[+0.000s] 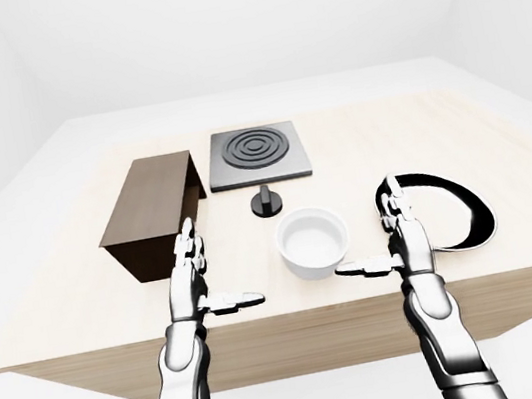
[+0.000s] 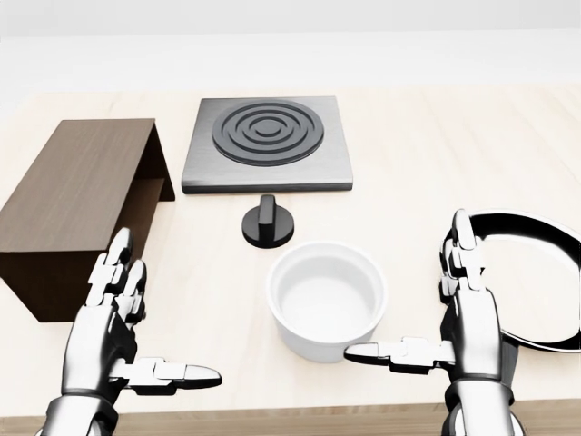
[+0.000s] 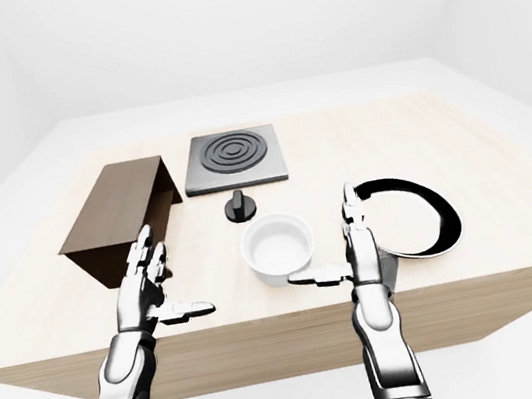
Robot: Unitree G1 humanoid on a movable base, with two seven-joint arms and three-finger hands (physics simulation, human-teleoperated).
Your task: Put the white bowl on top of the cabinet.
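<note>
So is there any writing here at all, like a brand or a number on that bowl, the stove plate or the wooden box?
None: no words, numbers or signs can be read on the white bowl, hotplate, knob, cabinet or pan.

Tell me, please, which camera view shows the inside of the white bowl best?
The head view: it looks down into the white bowl, large and near centre, so the rim and bare floor are clear. The left-eye and right-eye views show the same bowl smaller and at a flatter angle, with less of its inside visible.
</note>
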